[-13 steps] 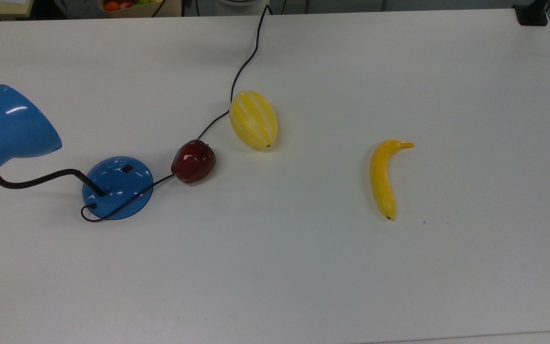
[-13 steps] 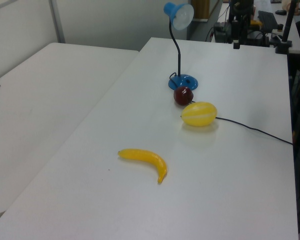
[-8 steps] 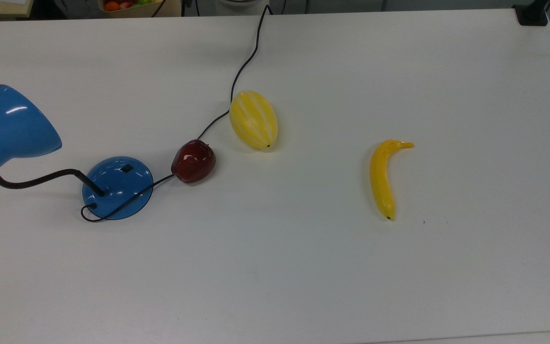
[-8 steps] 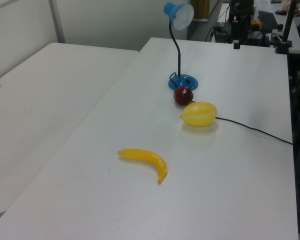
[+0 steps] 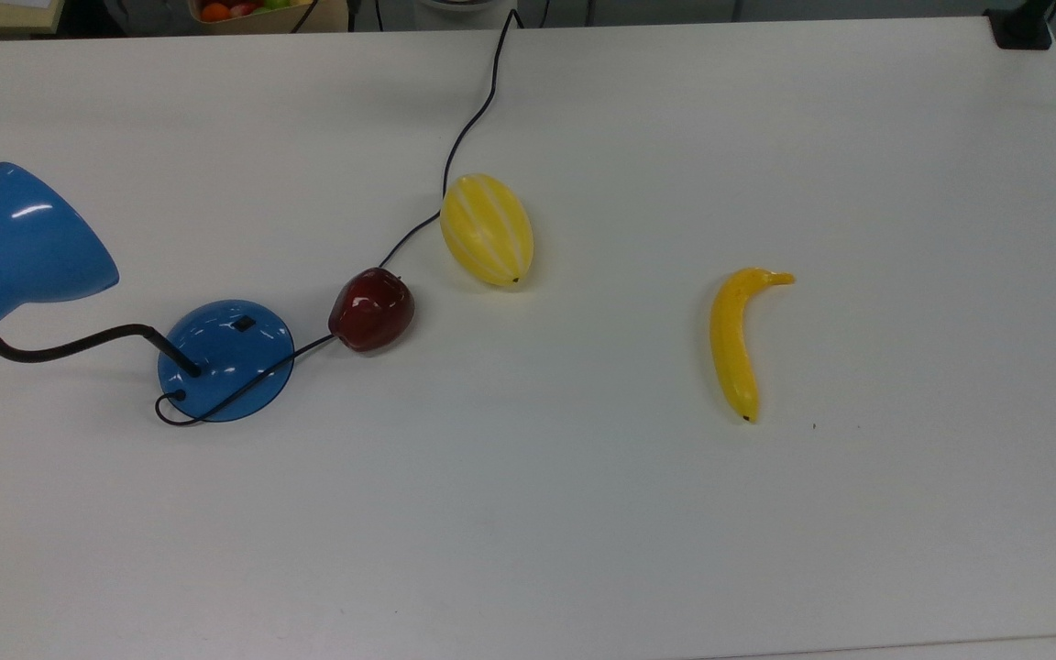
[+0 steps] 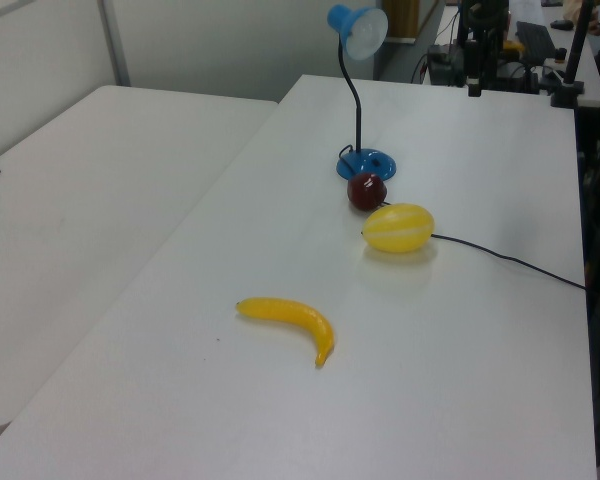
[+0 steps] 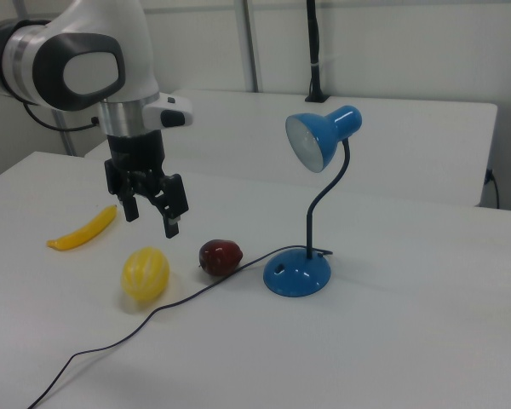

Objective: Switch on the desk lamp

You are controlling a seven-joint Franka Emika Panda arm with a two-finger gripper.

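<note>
The desk lamp stands upright at the top view's left, with its round blue base, a small black switch on the dome, a bent black neck and a blue cone shade. In the right view the base sits right of centre and the shade faces the camera. In the left view the lamp stands at the far end of the table. My gripper hangs open above the table, left of the lamp in the right view, holding nothing.
A dark red apple lies on the lamp's black cord beside the base. A yellow striped melon sits past it, and a banana lies further to the top view's right. A second table adjoins on the left view's left.
</note>
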